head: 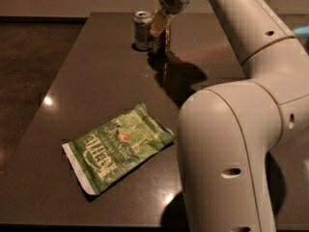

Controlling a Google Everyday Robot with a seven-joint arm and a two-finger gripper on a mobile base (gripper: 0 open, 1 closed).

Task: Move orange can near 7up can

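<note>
Reaching down from the top of the view, the gripper (160,32) is seen at the far end of the dark table (91,86). It is opening around the orange can (163,43). One pale finger (158,23) is at the side of the can that faces the camera, and it hides the top part of the can. The other finger is hidden behind the can, so it cannot be seen. The orange can is standing upright, and its bottom looks to be on the table or very close to it.

The 7up can (142,32) is found just beside the orange can, on the left side of the view. It is standing upright too, with its silver top showing. The two cans are so close that it cannot be told if they touch.

A dark shadow (181,76) is cast on the table from the cans toward the camera.

A green chip bag (119,149) is laid flat on the near part of the table, well apart from both cans. It is turned at a slant, and white letters are printed on it.

The big white arm (231,168) is seen on the right side of the view, and much of the near right corner of the table is covered by it. Small bright spots of light are seen on the shiny table top.
</note>
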